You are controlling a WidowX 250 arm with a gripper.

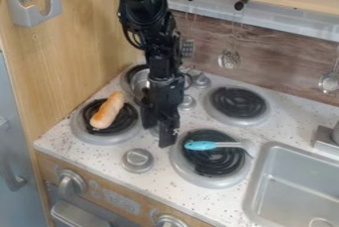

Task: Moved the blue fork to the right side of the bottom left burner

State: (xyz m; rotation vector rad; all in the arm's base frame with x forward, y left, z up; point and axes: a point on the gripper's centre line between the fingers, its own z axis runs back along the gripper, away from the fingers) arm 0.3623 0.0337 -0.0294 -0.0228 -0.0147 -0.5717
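Hanging near the blue fork (pixel 200 145) on its burner (pixel 215 165), the end effector (pixel 159 131) seems spread.

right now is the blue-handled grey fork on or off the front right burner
On: the fork lies across the black coil, its grey head over the silver burner rim on the right.

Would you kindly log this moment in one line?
blue fork: unheld, on front right burner | gripper: open, left of fork | bread roll: on front left burner
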